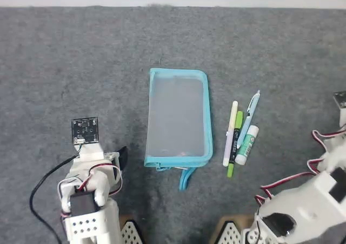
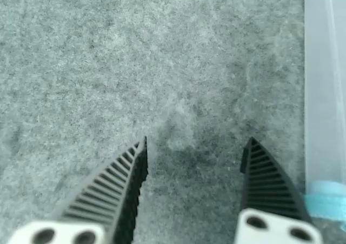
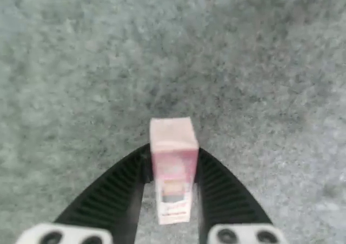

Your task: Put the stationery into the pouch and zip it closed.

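Observation:
A clear pouch with teal trim lies flat mid-table, its zip pull trailing toward the near edge. To its right lie a pale lilac pen, a green marker, a blue pen and a glue stick, close together. My left gripper hovers open over bare carpet just left of the pouch's near corner; it also appears in the high view. My right gripper is shut on a small pink eraser block, held above carpet. The right arm sits at the near right.
Grey carpet covers the whole table, with wide open room to the left of and behind the pouch. Both arm bases stand at the near edge. Red and white cables loop beside the right arm.

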Available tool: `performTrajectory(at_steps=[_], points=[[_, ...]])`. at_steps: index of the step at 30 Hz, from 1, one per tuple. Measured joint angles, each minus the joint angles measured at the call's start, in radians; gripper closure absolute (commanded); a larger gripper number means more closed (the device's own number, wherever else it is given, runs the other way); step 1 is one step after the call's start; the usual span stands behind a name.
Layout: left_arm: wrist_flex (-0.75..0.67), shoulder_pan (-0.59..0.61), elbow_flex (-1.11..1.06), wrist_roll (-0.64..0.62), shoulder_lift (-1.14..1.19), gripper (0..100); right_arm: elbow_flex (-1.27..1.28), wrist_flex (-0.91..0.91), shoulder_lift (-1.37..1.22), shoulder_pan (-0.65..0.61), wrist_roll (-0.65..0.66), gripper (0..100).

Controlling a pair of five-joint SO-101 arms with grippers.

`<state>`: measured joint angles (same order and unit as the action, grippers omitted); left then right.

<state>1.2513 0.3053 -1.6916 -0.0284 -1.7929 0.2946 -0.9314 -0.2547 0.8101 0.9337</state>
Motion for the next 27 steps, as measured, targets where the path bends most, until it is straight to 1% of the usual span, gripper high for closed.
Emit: performTrajectory(at_steps=[4, 8, 15, 18, 20, 23, 27], points=[[0.0, 0.0, 0.0, 0.0, 0.0, 73, -0.002, -0.032, 0.0, -0.002, 0.0, 89.0], [0.0, 0.0, 0.0, 0.0, 0.0, 73, -0.002, -0.058, 0.0, -0.015, 0.0, 98.8], [0.0, 0.0, 0.0, 0.0, 0.0, 73, 0.003, -0.069, 0.0, -0.052, 0.0, 99.1], [0.0, 0.0, 0.0, 0.0, 0.0, 73, 0.009, -0.121, 0.005, -0.071, -0.017, 99.1], [0.0, 0.0, 0.0, 0.0, 0.0, 73, 0.018, -0.167, 0.023, -0.107, -0.051, 99.1], [0.0, 0.0, 0.0, 0.0, 0.0, 73, 0.048, -0.253, 0.083, -0.204, -0.146, 99.1], [0.0, 0.0, 0.0, 0.0, 0.0, 73, 0.066, -0.354, 0.213, -0.373, -0.373, 99.1]])
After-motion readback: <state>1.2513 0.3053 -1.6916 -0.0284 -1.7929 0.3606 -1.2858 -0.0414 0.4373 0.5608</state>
